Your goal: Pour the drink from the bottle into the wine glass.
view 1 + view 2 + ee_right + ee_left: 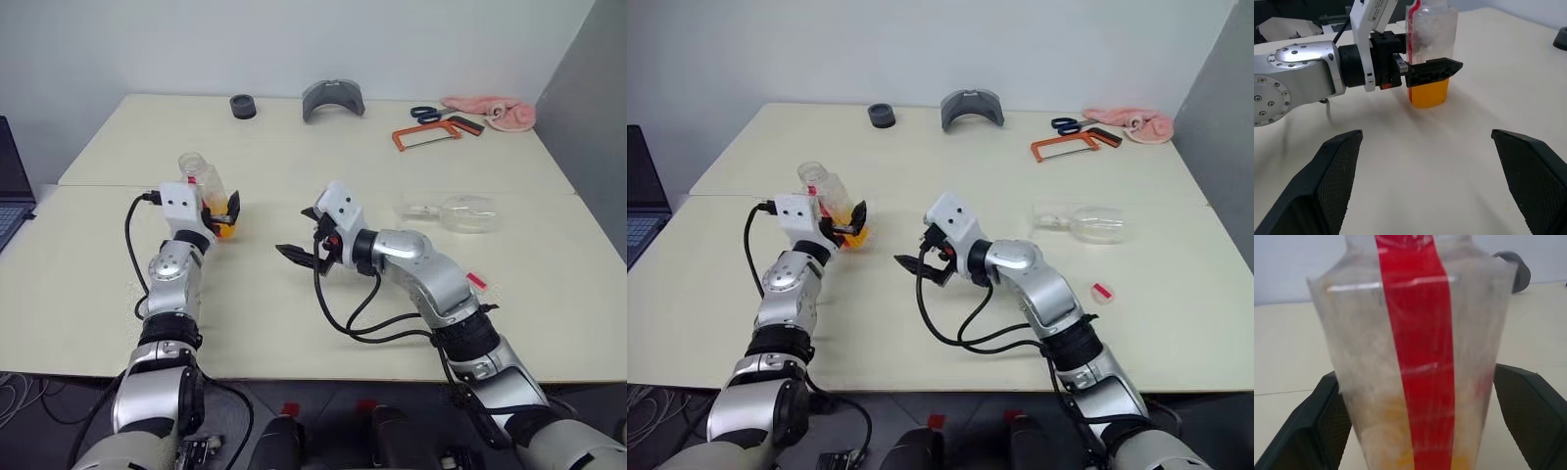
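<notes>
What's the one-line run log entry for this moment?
left claw: open around bottle | bottle: upright on table | wine glass: lying sideways | right claw: open

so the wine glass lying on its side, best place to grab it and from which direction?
Probably the bowl. The wine glass lies flat on the table, foot toward the robot's left and bowl toward its right, so the thin stem sits low against the surface. Come from above with the right gripper, which is nearer, fingers spanning the bowl's rounded sides.
</notes>
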### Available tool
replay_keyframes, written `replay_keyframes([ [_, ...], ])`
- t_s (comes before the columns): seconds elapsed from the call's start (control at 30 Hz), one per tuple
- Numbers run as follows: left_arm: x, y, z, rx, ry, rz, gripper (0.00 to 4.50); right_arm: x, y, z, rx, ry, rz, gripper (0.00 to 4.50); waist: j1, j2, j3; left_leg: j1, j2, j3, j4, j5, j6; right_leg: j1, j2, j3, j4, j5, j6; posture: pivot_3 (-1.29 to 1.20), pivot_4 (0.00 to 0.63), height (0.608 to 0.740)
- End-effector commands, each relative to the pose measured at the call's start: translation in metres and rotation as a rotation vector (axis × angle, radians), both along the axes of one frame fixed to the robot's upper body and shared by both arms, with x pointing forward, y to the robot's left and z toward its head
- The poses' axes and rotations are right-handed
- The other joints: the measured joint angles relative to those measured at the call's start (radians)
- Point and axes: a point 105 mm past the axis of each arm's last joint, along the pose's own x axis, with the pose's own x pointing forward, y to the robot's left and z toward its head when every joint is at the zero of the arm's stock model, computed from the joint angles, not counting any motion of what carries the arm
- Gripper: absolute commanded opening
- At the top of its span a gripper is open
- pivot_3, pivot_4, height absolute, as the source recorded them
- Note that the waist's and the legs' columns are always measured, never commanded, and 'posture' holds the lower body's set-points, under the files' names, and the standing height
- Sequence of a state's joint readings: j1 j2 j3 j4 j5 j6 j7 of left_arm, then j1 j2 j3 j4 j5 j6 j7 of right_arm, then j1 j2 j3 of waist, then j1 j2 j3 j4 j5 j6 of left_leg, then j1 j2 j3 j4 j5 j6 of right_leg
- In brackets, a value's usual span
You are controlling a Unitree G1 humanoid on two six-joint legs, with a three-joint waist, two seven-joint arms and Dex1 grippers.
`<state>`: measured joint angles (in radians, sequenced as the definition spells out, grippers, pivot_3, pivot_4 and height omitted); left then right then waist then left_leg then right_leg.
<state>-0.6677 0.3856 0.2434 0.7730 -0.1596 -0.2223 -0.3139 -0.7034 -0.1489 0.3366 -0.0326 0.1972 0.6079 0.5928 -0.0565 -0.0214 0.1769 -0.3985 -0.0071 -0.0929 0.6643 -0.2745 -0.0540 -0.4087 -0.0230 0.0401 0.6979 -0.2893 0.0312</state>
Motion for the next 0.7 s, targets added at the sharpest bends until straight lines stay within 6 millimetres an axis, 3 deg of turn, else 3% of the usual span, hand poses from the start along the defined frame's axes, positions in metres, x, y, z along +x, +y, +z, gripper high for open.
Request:
replay_keyframes([
  [0.03, -0.006, 0.001, 0.008, 0.048, -0.044, 0.034, 4.49, -0.008, -0.007, 0.007, 0.027, -0.026, -0.011, 4.5, 0.0, 0.0, 0.0, 0.0, 0.0, 0.0, 0.0, 0.0, 0.0, 0.0, 0.0, 0.0, 0.0, 0.0, 0.0, 0.0, 0.15, 0.74],
  [0.3, -0.023, -0.008, -0.019, 0.026, 0.008, 0.043, 4.49, -0.017, -0.021, -0.01, 0.016, 0.023, -0.06, 4.5, 0.003, 0.0, 0.0, 0.0, 0.001, 0.0, 0.0, -0.002, 0.003, 0.0, 0.0, 0.0, 0.0, 0.0, 0.0, 0.0, 0.15, 0.74],
  [0.43, -0.042, -0.013, -0.03, 0.0, 0.028, 0.01, 4.49, -0.032, -0.034, -0.023, 0.015, 0.078, -0.059, 4.5, 0.003, 0.0, -0.001, 0.0, 0.001, 0.0, 0.0, -0.002, 0.003, 0.0, 0.0, 0.0, 0.0, 0.0, 0.0, 0.0, 0.15, 0.74],
  [0.57, -0.064, -0.017, -0.038, 0.018, 0.056, -0.046, 4.49, -0.034, -0.055, -0.034, 0.079, 0.168, -0.183, 4.5, 0.004, 0.0, -0.001, 0.0, 0.001, 0.0, -0.001, -0.002, 0.003, 0.001, -0.001, 0.001, -0.001, 0.0, 0.0, 0.0, 0.15, 0.74],
  [0.7, -0.089, -0.048, -0.047, 0.02, 0.108, -0.272, 4.49, -0.027, -0.088, -0.048, 0.206, 0.314, -0.414, 4.5, 0.007, 0.0, -0.001, 0.001, 0.001, 0.0, -0.001, -0.002, 0.004, 0.002, 0.0, 0.001, -0.001, 0.0, 0.0, 0.0, 0.15, 0.74],
])
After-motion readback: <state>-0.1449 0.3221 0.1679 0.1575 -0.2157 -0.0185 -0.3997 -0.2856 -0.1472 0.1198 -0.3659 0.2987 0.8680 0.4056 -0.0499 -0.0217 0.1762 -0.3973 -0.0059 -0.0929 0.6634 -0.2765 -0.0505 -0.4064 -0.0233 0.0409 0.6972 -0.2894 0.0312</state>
